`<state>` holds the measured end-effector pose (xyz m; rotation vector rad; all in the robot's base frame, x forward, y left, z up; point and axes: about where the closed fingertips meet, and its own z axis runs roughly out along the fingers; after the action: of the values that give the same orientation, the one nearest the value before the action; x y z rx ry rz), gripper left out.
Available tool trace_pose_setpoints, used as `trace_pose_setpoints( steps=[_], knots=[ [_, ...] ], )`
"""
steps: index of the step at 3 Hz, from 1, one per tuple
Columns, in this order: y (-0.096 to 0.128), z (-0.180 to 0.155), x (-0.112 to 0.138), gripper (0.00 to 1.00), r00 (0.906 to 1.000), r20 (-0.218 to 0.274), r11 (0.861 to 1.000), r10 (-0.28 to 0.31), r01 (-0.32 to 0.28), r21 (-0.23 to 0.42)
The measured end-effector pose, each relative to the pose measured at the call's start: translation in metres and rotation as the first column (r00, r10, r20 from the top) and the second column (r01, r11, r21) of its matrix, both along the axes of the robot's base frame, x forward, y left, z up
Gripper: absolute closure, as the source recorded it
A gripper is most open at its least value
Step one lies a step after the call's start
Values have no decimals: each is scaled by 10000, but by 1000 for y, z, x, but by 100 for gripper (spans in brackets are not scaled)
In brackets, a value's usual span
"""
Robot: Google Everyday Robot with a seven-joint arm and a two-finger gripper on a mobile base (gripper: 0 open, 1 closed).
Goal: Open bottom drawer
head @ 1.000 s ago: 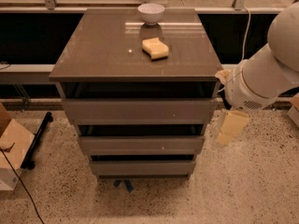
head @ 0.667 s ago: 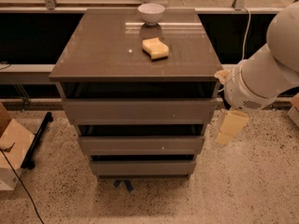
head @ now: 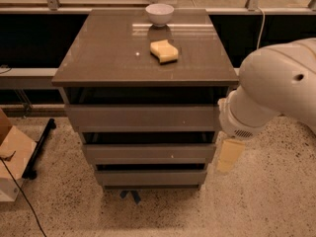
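Note:
The bottom drawer [head: 150,177] is the lowest of three grey-brown handleless fronts on the cabinet [head: 98,58], just above the floor, with a thin dark gap above its front. The middle drawer [head: 148,153] and the tall top drawer [head: 143,117] sit above it. My gripper [head: 230,155] hangs as a cream-coloured piece under the white arm [head: 271,88], to the right of the cabinet's front right corner. It is level with the middle drawer, a little above and to the right of the bottom drawer, and apart from it.
A white bowl [head: 159,14] and a yellow sponge [head: 164,51] rest on the cabinet top. A cardboard box [head: 12,162], a black bar [head: 40,142] and a cable lie on the floor at left. A blue tape mark [head: 131,196] lies below the cabinet.
The arm and gripper have moved down and slightly left, closer to the cabinet's right side. The drawers have not moved.

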<state>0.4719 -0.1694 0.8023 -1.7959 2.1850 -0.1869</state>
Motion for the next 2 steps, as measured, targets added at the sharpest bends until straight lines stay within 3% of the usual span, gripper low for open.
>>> trace_pose_setpoints(
  steps=[2],
  knots=[
    [7, -80, 8, 0, 9971, -753, 9997, -63, 81, 229]
  ],
)
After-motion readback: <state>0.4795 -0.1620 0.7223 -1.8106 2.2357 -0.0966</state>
